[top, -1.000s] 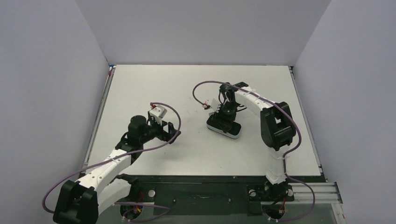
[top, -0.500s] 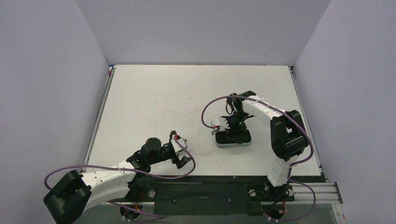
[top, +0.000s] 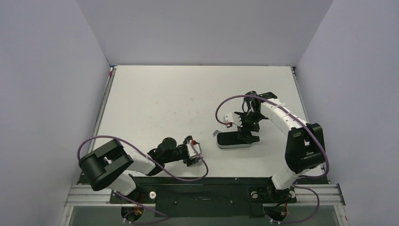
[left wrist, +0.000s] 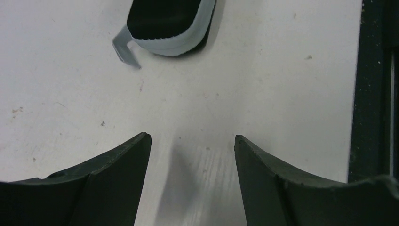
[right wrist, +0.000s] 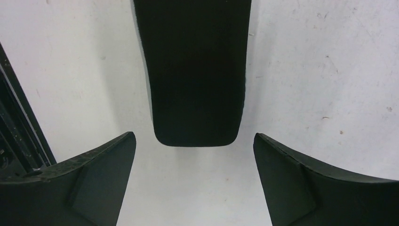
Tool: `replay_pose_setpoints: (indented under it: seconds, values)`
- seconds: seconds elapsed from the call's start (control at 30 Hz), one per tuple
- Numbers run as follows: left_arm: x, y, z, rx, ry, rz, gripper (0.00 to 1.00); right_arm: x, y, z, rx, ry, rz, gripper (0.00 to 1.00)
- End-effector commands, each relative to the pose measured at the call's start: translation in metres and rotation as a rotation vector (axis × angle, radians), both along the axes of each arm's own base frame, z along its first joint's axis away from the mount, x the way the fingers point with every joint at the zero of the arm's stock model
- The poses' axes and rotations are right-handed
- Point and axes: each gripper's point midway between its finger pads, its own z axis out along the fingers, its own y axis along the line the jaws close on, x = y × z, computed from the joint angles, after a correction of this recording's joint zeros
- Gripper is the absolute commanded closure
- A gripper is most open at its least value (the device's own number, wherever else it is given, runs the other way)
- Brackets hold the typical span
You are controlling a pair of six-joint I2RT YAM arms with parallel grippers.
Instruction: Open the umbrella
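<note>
Left pincer (left wrist: 191, 139) and right pincer (right wrist: 194, 136) are spread, empty. The umbrella is folded in its sleeve; the sleeve (right wrist: 195, 70) ahead of the right pincer is judged light, soft, graspable across its width.

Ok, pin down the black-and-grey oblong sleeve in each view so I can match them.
Top external: the black-and-grey oblong sleeve lies on the table, right of centre.
Left wrist: sleeve at the top edge, left of centre, cut off.
Right wrist: sleeve at top centre, reaching mid-frame.
Shared landmark: the black rail along the table's near edge.
</note>
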Motion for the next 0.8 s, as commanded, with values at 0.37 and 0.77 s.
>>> replay_pose_setpoints:
  seconds: [0.37,0.77]
  values:
    - [0.014,-0.044,0.034,-0.125,-0.221,-0.144,0.46,0.032,0.002,-0.034,-0.042,-0.131,0.337,0.34]
    - [-0.008,-0.064,0.018,-0.109,-0.257,-0.241,0.61,0.028,0.021,-0.045,-0.011,-0.229,0.708,0.51]
